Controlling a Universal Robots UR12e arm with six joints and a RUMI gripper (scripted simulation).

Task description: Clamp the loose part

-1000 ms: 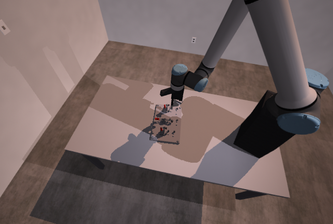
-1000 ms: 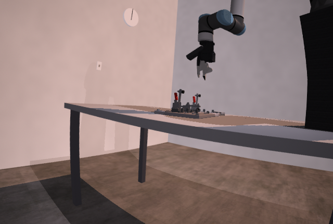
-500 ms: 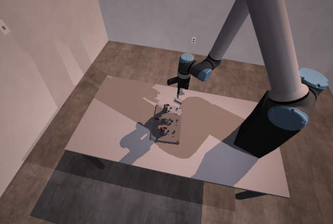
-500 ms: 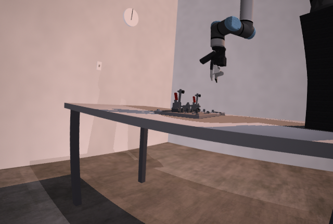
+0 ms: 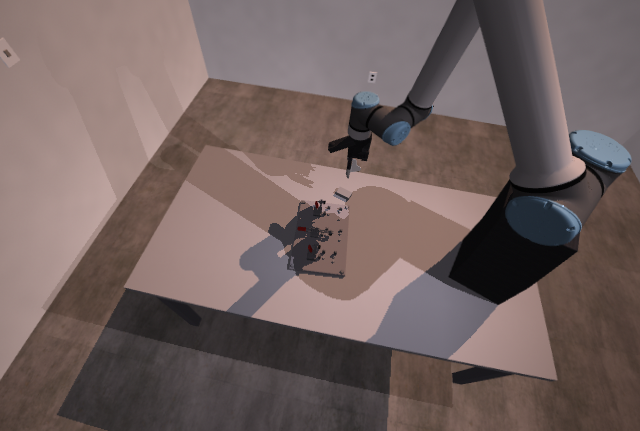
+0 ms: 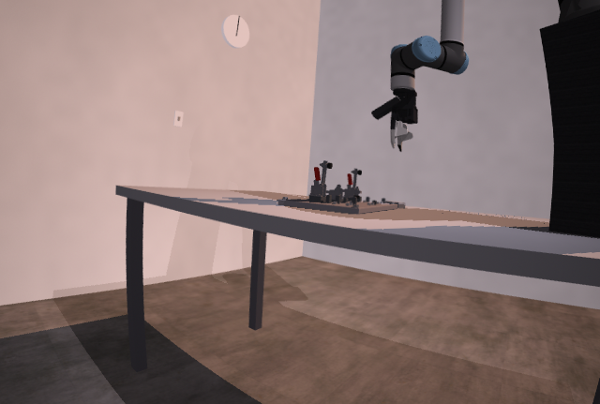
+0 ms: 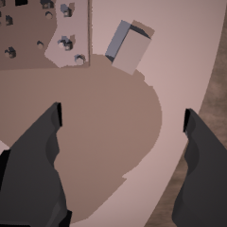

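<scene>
The loose part, a pale grey block, lies on the table just off the fixture's corner, turned at an angle to it. My gripper is open and empty, high above the table; in the wrist view the block is beyond the fingertips, not between them. The fixture plate bears three clamps with red handles. The exterior view shows two upright handles with raised bars. The middle handle lies low. Pad layouts are too small to tell.
The table carries the fixture near its middle. Small posts and blocks stand up from the plate near the loose part. The arm's dark base stands at the right. Shadows cover much of the fixture.
</scene>
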